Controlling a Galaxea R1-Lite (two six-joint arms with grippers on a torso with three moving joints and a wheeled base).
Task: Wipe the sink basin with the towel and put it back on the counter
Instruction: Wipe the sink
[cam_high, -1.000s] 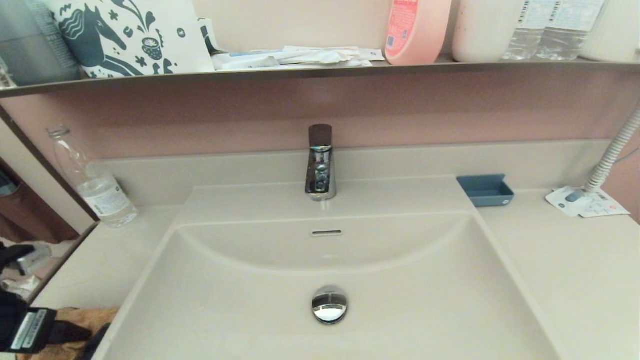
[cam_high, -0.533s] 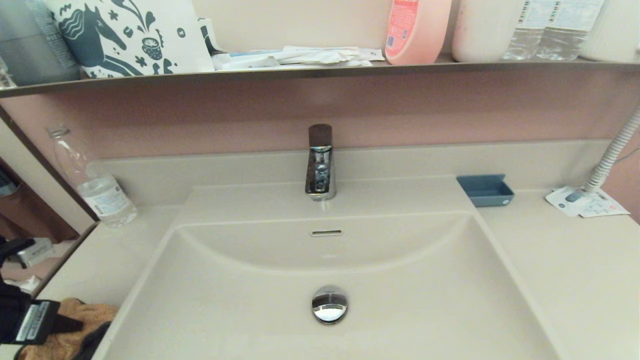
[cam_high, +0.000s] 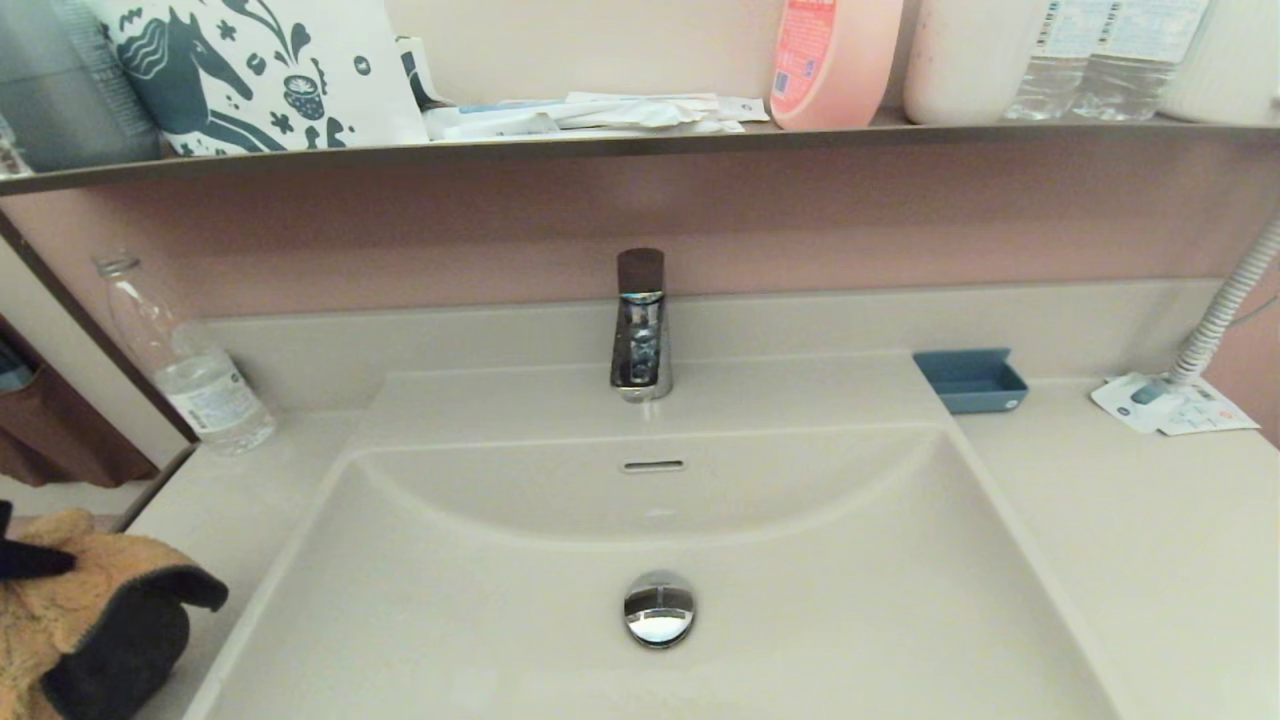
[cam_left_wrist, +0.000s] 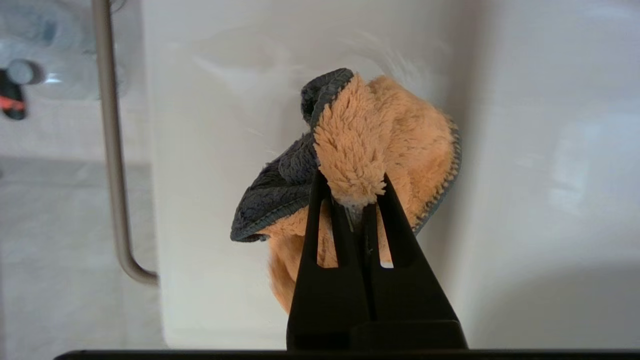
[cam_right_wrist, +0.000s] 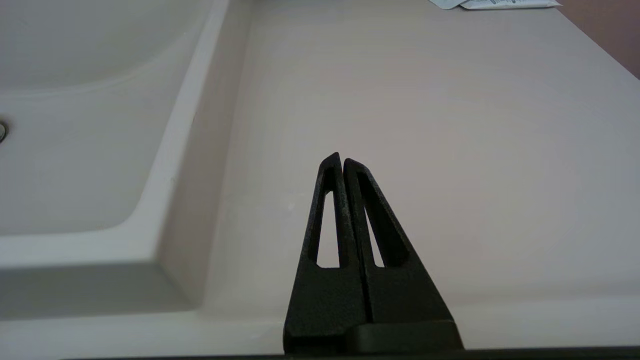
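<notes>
An orange towel with a dark grey backing (cam_high: 90, 620) hangs bunched at the front left corner, over the counter's left end beside the sink basin (cam_high: 800, 560). My left gripper (cam_left_wrist: 352, 192) is shut on a fold of the towel (cam_left_wrist: 390, 135), which dangles clear of the pale surface below. The basin holds only its chrome drain stopper (cam_high: 659, 608) and the overflow slot (cam_high: 652, 465). My right gripper (cam_right_wrist: 342, 161) is shut on nothing, low over the counter (cam_right_wrist: 425, 100) to the right of the basin. It is out of the head view.
A chrome faucet (cam_high: 640, 330) stands behind the basin. A plastic bottle (cam_high: 195, 375) sits back left. A small blue tray (cam_high: 970, 380), a paper packet (cam_high: 1170, 403) and a ribbed hose (cam_high: 1225, 305) are back right. The dark-edged shelf (cam_high: 640, 142) above carries bottles.
The towel has come up from the front left of the counter and hangs higher in my left gripper. The left wrist's body has slid out of the head view.
</notes>
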